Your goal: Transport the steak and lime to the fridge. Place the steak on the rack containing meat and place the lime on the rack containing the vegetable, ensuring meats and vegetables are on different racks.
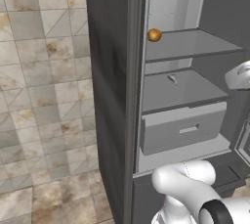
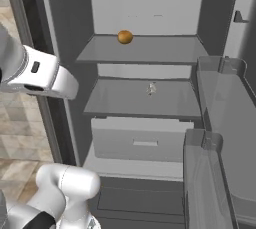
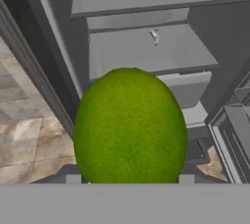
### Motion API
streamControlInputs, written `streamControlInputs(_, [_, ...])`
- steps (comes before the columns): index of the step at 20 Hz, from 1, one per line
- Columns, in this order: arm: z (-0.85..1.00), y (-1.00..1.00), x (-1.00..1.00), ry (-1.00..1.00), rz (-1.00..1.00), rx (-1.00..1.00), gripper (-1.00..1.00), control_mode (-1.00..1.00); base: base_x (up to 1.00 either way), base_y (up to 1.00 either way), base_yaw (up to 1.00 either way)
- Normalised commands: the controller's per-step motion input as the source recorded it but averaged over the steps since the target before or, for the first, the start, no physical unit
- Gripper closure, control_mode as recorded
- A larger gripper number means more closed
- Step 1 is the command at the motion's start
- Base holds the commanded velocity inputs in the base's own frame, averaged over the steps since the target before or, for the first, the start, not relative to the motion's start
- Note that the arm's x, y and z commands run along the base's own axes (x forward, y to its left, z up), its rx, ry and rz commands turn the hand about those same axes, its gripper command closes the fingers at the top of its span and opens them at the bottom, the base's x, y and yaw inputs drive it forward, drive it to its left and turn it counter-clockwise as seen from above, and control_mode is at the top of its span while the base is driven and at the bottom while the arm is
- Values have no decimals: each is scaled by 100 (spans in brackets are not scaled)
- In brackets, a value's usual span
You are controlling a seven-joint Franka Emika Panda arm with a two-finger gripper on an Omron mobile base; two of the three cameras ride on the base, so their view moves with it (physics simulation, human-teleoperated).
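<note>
Lime (image 3: pixel 130 126) sits large and close in the hand view, directly ahead of the camera, between the gripper's jaws, which are closed on it at a moderate width; the fingertips themselves are hidden behind the fruit. Beyond the lime, the fridge (image 1: pixel 112 96) stands with its door open, the pale interior facing the hand. The arm rises from the base with a white elbow (image 2: pixel 67 183) low in the right base view, and a forearm segment (image 2: pixel 40 70) crosses at the left, level with the middle shelf, outside the fridge opening. On the upper shelf, the rack containing the vegetable (image 2: pixel 150 50), the vegetable (image 2: pixel 125 37) rests a little left of the middle. On the shelf below, the rack containing meat (image 2: pixel 145 100), the meat (image 2: pixel 151 89) lies near the middle toward the far wall. A pale drawer (image 2: pixel 145 140) sits beneath both racks. The steak is not on either rack.
</note>
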Motion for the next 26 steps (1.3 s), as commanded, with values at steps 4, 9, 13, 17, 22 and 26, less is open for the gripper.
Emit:
streamControlInputs(4, [0, -25, 68, -2, 0, 0, 100, -100, 0, 0, 0])
streamControlInputs(9, [0, -23, 58, -10, 3, 0, 100, -100, 0, 0, 0])
streamControlInputs(13, [0, -18, 62, -13, 4, 0, 100, -100, 0, 0, 0])
streamControlInputs(17, [0, -10, 69, -11, 3, 0, 100, -100, 0, 0, 0])
streamControlInputs(22, [0, -3, 62, -1, 2, 0, 100, -100, 0, 0, 0])
streamControlInputs(26, [0, -6, 74, 2, 4, 0, 100, -100, 0, 0, 0])
